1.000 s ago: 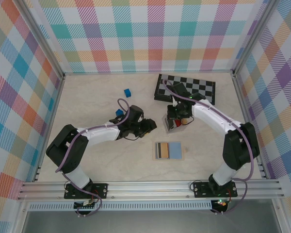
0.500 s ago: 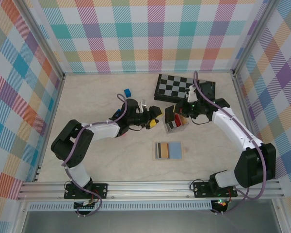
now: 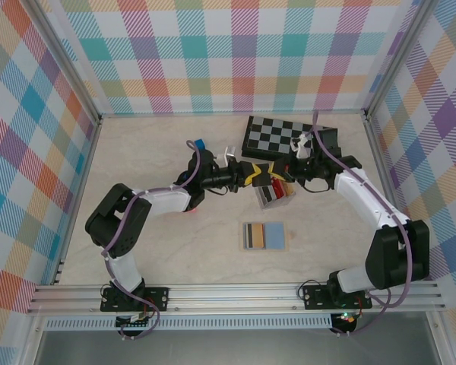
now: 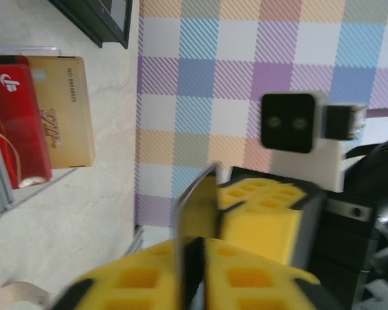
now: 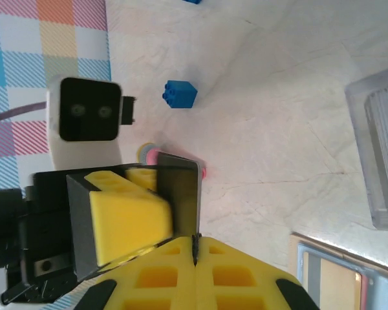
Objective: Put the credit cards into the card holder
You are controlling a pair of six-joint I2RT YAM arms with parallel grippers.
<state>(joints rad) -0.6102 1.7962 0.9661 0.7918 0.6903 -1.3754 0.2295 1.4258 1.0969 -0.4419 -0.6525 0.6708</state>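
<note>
Nearest the front edge of the bench (image 3: 137,175), a little right of its middle, the wallet (image 3: 264,235) lies open and flat. It shows a dark striped panel on its left half and a blue-grey one on its right, and it lies apart from both arms. Just beyond it sits the clear case (image 3: 276,196), between the wallet and the grippers. It holds a red card (image 4: 10,123), with a tan card (image 4: 64,110) beside it and some pale edges. Past the case, over the middle of the bench, the two arms meet from either side. The left gripper (image 4: 189,265) comes in from the left with its jaws closing on the black card (image 5: 179,194). In the left wrist view the card's thin edge runs down between the yellow pads (image 4: 258,284). The right gripper (image 5: 195,252) faces it from the right, its jaws pressed together, and the same card's edge runs into their seam. The right gripper thus holds the card, clear of the bench and just beyond the case. In the right wrist view one pad of the left gripper lies flat against the card's face. Behind the card a small pink and yellow thing (image 5: 147,154) rests on the bench, mostly hidden. Farther back, left of the grippers, a blue block (image 3: 200,144) sits alone. Farthest, near the far edge and right of the middle, a checkerboard (image 3: 281,135) lies flat, slightly turned. The right arm's wrist hangs over its near right corner.
</note>
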